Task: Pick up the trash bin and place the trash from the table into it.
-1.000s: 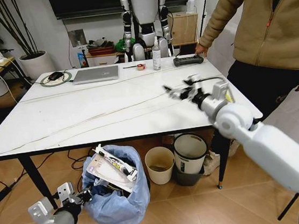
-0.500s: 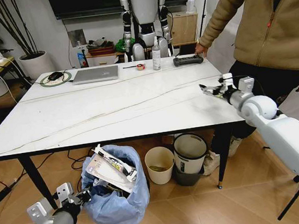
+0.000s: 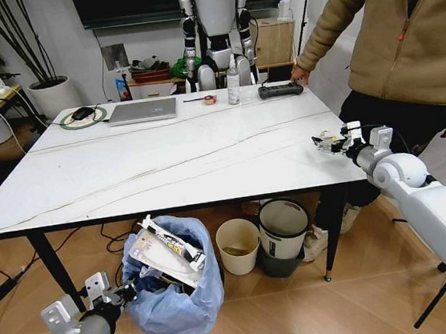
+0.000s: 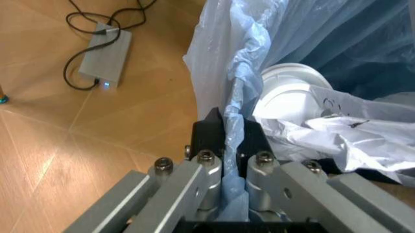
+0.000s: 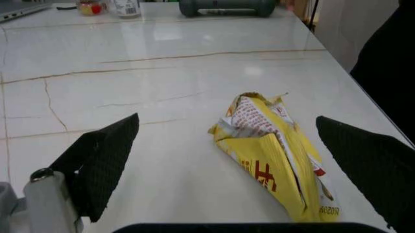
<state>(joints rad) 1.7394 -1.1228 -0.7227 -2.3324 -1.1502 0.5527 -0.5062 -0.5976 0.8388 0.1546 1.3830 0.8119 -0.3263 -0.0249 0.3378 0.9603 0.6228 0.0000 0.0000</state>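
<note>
Trash bin point(image 3: 175, 289) liner, thin and limp, pinched by left gripper point(image 4: 230, 141); right gripper point(image 5: 227, 160) wide around light, crushable yellow wrapper point(image 5: 275, 153).

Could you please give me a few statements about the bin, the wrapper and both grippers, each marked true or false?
1. The left gripper is shut on the bag rim of the trash bin. True.
2. The right gripper is shut on the yellow wrapper. False: it is open, the wrapper lying on the table between its fingers.
3. The trash bin already holds litter. True.
4. The trash bin stands on the table. False: it is on the floor in front of it.
</note>
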